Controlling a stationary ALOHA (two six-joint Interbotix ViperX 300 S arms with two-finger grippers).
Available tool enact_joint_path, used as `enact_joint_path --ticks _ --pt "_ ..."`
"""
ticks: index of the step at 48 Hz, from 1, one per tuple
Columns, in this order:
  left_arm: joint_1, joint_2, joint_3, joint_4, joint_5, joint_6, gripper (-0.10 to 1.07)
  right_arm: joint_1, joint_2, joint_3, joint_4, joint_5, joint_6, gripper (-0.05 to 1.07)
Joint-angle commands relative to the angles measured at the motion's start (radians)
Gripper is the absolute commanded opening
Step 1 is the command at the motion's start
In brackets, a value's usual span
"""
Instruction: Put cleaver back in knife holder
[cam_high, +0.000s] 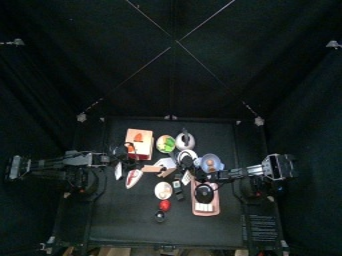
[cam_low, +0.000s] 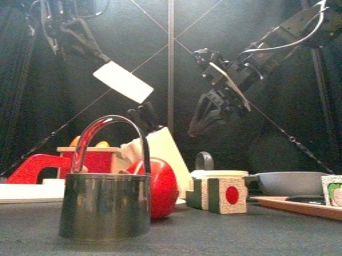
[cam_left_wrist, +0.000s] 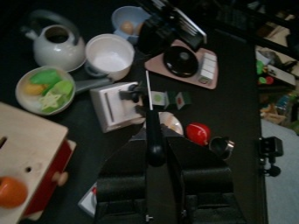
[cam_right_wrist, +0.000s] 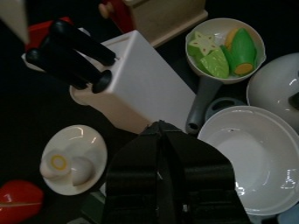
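My left gripper (cam_left_wrist: 152, 98) is shut on the handle of the cleaver (cam_left_wrist: 121, 105), whose wide white blade is held tilted in the air above the table. The blade shows high up in the front view (cam_low: 123, 82) and in the top left corner of the right wrist view (cam_right_wrist: 146, 83), with the left gripper (cam_right_wrist: 70, 54) on its handle. The tan-orange wooden box (cam_left_wrist: 30, 153) with a red patch lies beside the cleaver, at the table's back left (cam_high: 138, 140). My right gripper (cam_low: 214, 105) hangs over the table's right side, shut and empty.
Around the cleaver stand a bowl of green vegetables (cam_left_wrist: 47, 87), a white cup (cam_left_wrist: 108, 54), a kettle (cam_left_wrist: 56, 44), a pink tray (cam_left_wrist: 205, 66), a red item (cam_left_wrist: 198, 133) and a white plate (cam_right_wrist: 251, 149). A metal pot (cam_low: 104, 200) stands at the front edge.
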Motion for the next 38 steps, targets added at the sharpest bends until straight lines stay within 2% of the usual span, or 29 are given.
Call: enact_joint_path --ticks 1,13,30,38 --pt "0.021 0.002 -0.005 0.009 0.003 0.0 0.38 -0.017 -0.003 -0.034 -0.005 0.003 -0.002 0.37" --pt "0.04 -0.005 0.029 0.008 -0.023 0.003 0.38 -0.035 0.032 -0.061 -0.005 -0.002 -0.009 0.37" --pt "0.023 -0.083 0.012 -0.012 -0.037 0.003 0.38 -0.043 0.035 -0.064 -0.006 -0.003 -0.009 0.37" --pt "0.031 -0.075 0.006 0.0 -0.035 0.0 0.38 -0.044 0.037 -0.066 -0.006 -0.005 -0.011 0.37"
